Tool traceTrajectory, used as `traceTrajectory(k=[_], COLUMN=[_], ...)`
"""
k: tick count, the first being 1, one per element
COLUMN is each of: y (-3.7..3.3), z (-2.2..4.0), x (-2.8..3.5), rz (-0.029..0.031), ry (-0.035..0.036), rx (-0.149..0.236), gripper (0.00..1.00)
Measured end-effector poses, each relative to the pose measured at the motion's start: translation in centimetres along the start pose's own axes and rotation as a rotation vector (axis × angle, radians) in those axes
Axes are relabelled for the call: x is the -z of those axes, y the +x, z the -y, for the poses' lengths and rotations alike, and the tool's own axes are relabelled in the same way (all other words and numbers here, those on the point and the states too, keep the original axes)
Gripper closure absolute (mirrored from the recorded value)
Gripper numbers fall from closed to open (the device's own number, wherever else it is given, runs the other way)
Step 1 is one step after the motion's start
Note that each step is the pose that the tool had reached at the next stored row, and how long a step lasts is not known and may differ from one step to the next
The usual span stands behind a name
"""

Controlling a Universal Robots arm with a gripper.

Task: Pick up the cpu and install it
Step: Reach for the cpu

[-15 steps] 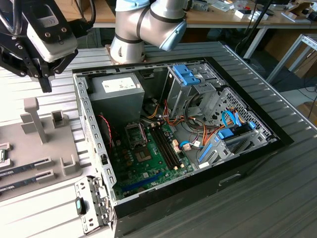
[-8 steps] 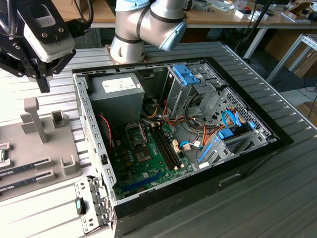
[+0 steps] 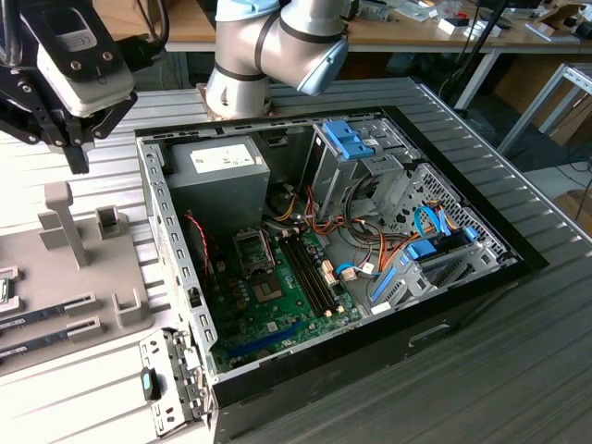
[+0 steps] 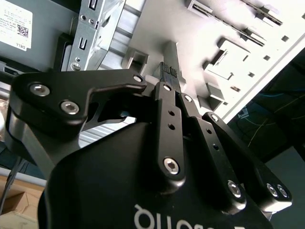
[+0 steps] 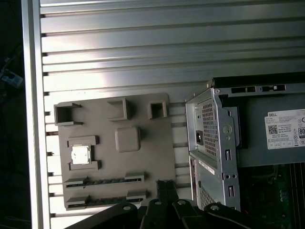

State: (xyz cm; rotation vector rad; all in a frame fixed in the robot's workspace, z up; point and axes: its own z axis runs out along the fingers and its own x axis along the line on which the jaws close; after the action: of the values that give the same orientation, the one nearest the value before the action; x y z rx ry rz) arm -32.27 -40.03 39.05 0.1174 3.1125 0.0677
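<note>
Setting: a ribbed metal table (image 3: 518, 370) carries an open computer case (image 3: 518, 261) and a grey tray (image 3: 55, 277); workbenches stand behind.
Exterior view: the hand (image 3: 79, 162) hangs in the air over the tray's far end, towards the exterior view's left and beside the case. Its fingers meet at one tip and nothing is between them. Inside the case, the socket (image 3: 252, 248) on the green board (image 3: 277, 314) looks dark, with no silver top in it.
Second wrist view: the black linkages run up to fingertips (image 4: 167, 71) pressed together. They are empty and clear of the tray below them, with the case's metal frame off to one side.
First wrist view: the cpu (image 5: 80, 155) lies flat, silver top up, in its own holder on the tray. It sits between two grey bars and next to the slots holding the memory sticks (image 5: 105, 181). The closed fingers are over the tray's edge nearest the case, well apart from the cpu.
Progress: as I judge it, nothing is done yet. The cpu is not picked up and the socket has nothing in it. The whole job remains: the grasp, the carry to the case and the seating.
</note>
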Motion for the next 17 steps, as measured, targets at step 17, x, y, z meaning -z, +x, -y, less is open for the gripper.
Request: traceTrajectory(k=[17], y=[1.5], z=[0.12], x=[-0.01], rz=[-0.0001], ry=[0.0001], rx=[0.0], gripper=[0.89])
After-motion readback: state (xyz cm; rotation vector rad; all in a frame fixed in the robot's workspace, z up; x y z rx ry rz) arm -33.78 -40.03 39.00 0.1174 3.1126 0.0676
